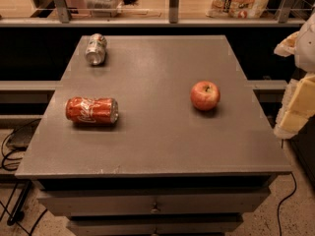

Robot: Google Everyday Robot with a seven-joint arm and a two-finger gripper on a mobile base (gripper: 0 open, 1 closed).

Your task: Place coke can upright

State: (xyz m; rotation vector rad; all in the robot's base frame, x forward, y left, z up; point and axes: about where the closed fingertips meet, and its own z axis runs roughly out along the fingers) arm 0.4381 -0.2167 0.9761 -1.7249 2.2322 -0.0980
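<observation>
1. While parked off the table's (157,136) right side: gripper (298,102), fully open, well apart from coke can (92,110).
2. Sideways near left edge; could roll off if nudged.

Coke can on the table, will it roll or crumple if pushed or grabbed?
On its side, the coke can would probably roll if nudged. It looks dented, so likely thin and crushable. The gripper is at the right edge, away from it.

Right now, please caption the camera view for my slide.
Coke can lies sideways on table; gripper at picture's right edge.
</observation>
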